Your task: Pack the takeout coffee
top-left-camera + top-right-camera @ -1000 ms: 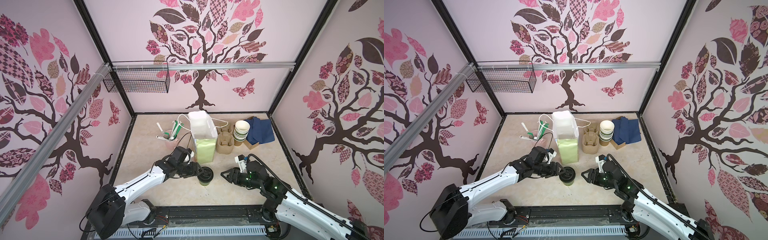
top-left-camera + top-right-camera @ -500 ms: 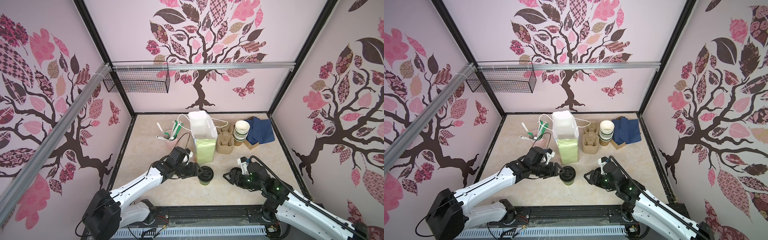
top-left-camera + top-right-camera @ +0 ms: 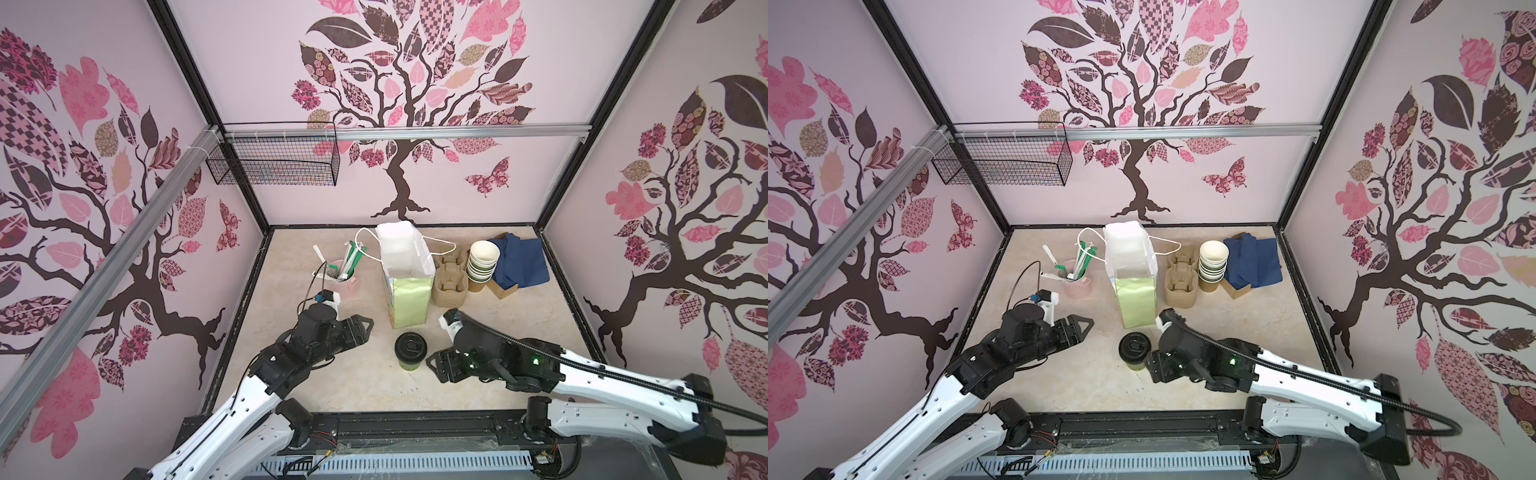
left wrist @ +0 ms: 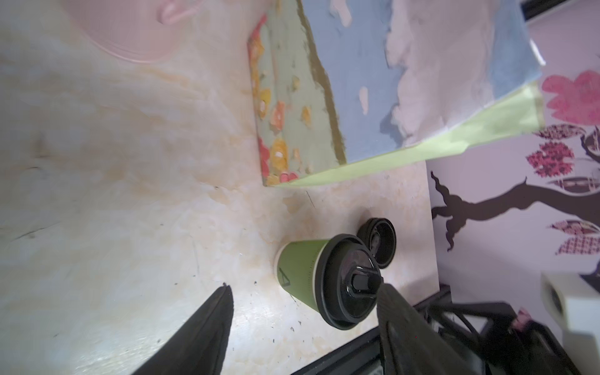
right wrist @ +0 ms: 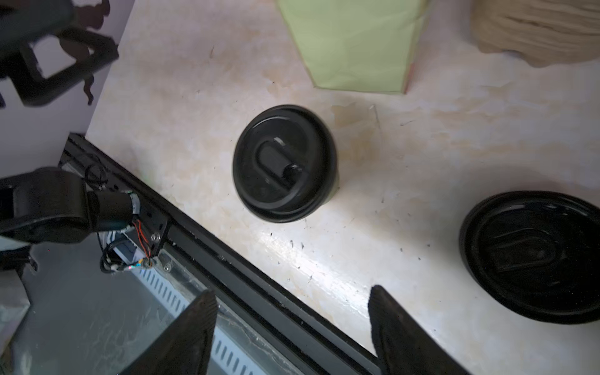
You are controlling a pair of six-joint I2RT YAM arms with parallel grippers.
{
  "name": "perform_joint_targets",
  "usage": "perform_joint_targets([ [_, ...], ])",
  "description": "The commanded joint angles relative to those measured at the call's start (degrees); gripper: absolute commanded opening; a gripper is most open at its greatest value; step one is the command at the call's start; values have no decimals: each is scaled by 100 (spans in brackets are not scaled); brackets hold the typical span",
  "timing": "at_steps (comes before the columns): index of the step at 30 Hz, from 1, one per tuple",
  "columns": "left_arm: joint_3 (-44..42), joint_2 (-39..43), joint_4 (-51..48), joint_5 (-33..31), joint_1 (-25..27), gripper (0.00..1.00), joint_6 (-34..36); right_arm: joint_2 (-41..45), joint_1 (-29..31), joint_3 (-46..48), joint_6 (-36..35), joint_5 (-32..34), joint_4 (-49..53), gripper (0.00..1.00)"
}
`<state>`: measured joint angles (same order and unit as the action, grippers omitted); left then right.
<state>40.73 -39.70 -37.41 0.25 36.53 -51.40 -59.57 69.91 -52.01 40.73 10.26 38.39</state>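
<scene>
From where I stand, hardly anything here can be read. The one sign I can make out is a small dark triangle outline (image 4: 285, 276), printed on the green side of the takeout coffee (image 4: 302, 259) and seen in the left wrist view. It is too small and soft for me to tell whether it is a letter or a logo. The paper bag (image 4: 357, 81) near the cup carries a printed picture of orange and red flowers under a blue sky with white clouds, but I can read no lettering on it.
</scene>
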Motion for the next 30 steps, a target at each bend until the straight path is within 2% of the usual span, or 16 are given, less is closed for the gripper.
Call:
perform_joint_targets([
  [1,-249,419,-730,-1041,-25,73,-621,-899,295,-793,-360,984,694,81],
  [5,-370,755,-1000,-1246,-39,73,-945,-1641,304,-1362,-329,1076,806,83],
  [12,-416,859,-1120,-1343,-41,74,-1048,-2151,289,-1399,-278,1142,302,84],
  [24,-355,745,-1104,-1317,-39,73,-982,-2674,213,-1635,-68,1554,138,85],
  [30,-294,634,-1131,-1249,-34,74,-921,-2826,92,-1698,-21,1488,71,84],
])
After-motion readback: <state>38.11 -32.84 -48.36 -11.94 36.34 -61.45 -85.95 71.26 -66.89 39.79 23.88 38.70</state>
